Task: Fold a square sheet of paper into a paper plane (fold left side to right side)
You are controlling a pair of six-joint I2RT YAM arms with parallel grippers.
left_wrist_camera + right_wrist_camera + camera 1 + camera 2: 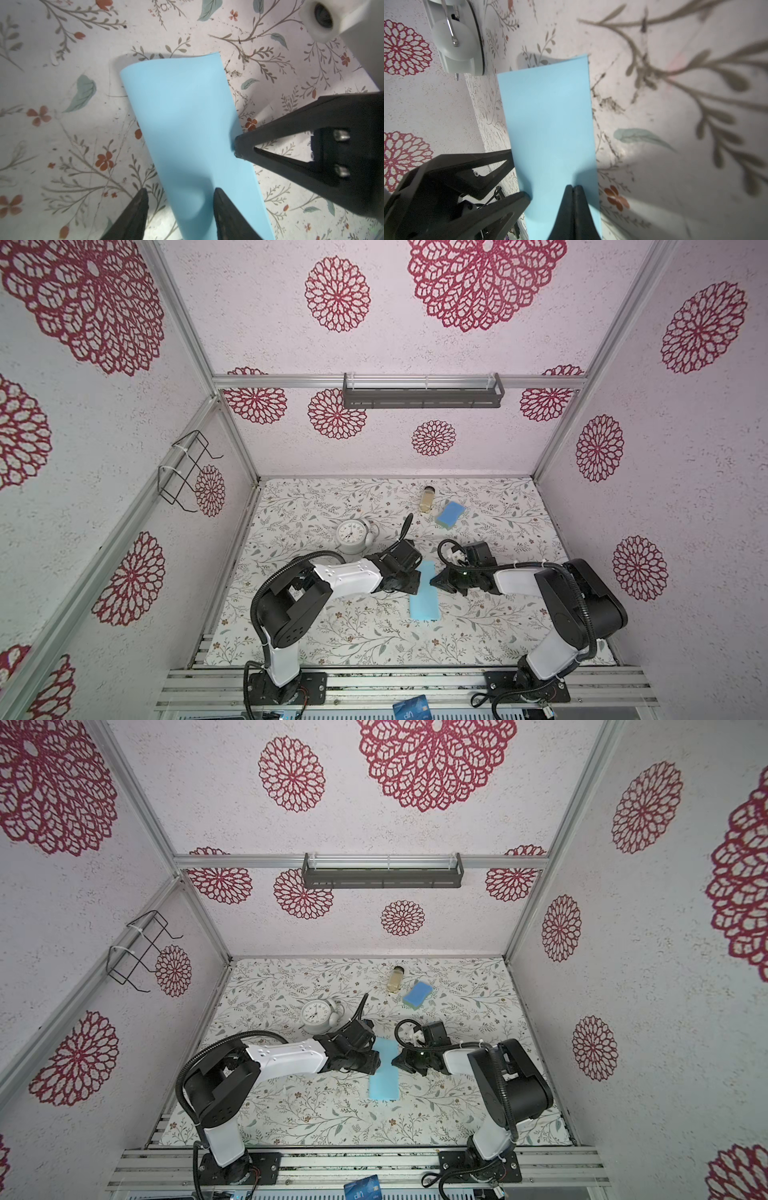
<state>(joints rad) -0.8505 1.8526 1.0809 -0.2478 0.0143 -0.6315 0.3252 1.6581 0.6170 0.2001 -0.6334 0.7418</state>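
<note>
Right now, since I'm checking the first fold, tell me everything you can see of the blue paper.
The paper is thin, matte, plain light blue, folded over into a long two-layer strip. It lies on the floral table, near its middle. Its folded long side looks rounded, not creased flat. The shut right claw presses its tips on it near the open side; the open left claw straddles the folded side, one finger over the paper.

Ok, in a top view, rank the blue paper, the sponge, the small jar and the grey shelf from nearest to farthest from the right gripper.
1. Sheet of paper: right under the shut tips of the right gripper.
2. Blue sponge: farther back, slightly to the right.
3. Small jar: just behind the sponge, on its left.
4. Grey shelf: mounted high at the back.
</note>
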